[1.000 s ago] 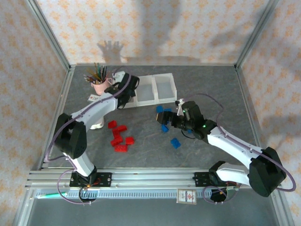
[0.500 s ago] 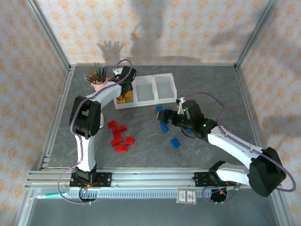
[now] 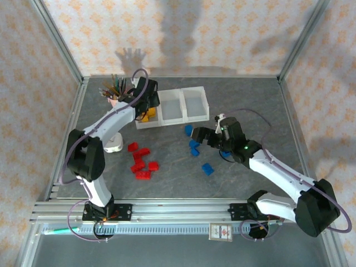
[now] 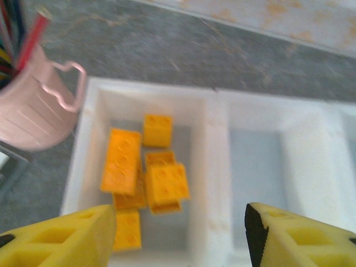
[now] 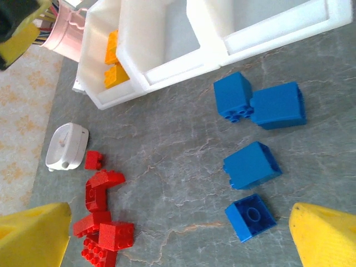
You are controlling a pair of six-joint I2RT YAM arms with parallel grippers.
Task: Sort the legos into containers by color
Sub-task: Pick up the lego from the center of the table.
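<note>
The white three-bin tray [image 3: 172, 93] stands at the back; its left bin [image 4: 89, 167] holds several yellow bricks [image 4: 151, 179] [image 5: 114, 62]. My left gripper [image 4: 181, 236] hovers open above that bin's near rim [image 3: 146, 107], with nothing between its fingers. Several blue bricks [image 5: 252, 165] [image 3: 194, 147] lie on the table in front of the tray, one upside down [image 5: 250, 217]. My right gripper [image 5: 181, 239] hangs open above them [image 3: 193, 133], holding nothing. Several red bricks [image 3: 142, 163] [image 5: 100, 222] are heaped at the left centre.
A pink cup of pencils [image 3: 117, 99] [image 4: 33, 111] stands right beside the tray's left end. A small white object [image 3: 114, 147] [image 5: 67, 147] lies near the red heap. Metal frame rails bound the table on both sides.
My left gripper has shifted slightly over the left bin, and its elbow has swung. My right gripper has drifted slightly right over the blue bricks.
</note>
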